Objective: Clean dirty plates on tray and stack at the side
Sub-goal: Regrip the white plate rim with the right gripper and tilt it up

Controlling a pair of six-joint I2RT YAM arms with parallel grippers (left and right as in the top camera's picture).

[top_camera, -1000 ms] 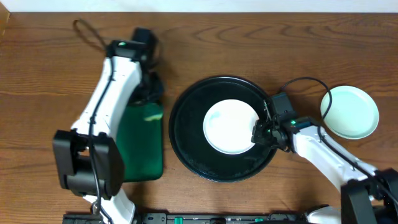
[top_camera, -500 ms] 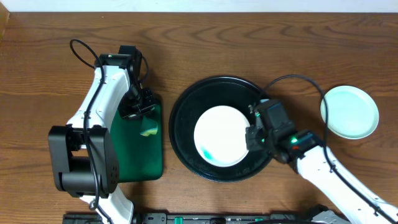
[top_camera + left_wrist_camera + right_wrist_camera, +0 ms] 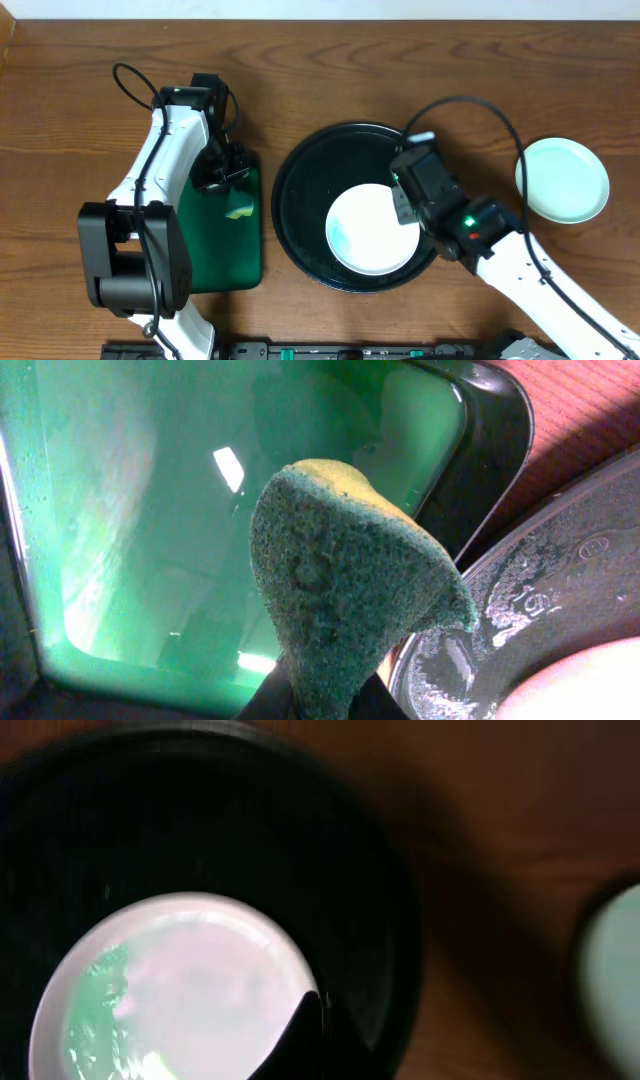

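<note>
A white plate (image 3: 372, 230) lies flat in the round black tray (image 3: 300, 195), toward its front right, with a teal smear (image 3: 338, 238) on its left side. A clean mint plate (image 3: 562, 180) sits on the table at the right. My right gripper (image 3: 405, 208) hovers shut over the white plate's right rim (image 3: 290, 970); its fingertips (image 3: 318, 1020) are pressed together with nothing seen between them. My left gripper (image 3: 322, 700) is shut on a green-and-yellow sponge (image 3: 340, 580), held above the dark-green rectangular tray (image 3: 215, 250).
The green tray lies just left of the black tray, their rims nearly touching (image 3: 500, 480). My left arm's cable (image 3: 130, 80) loops over the table at the back left. Bare wood runs along the back of the table (image 3: 400, 70).
The white plate slid left and forward, then back to the right in the black tray. My right gripper moved back and lifted. My left arm swung over the green tray, then held still.
</note>
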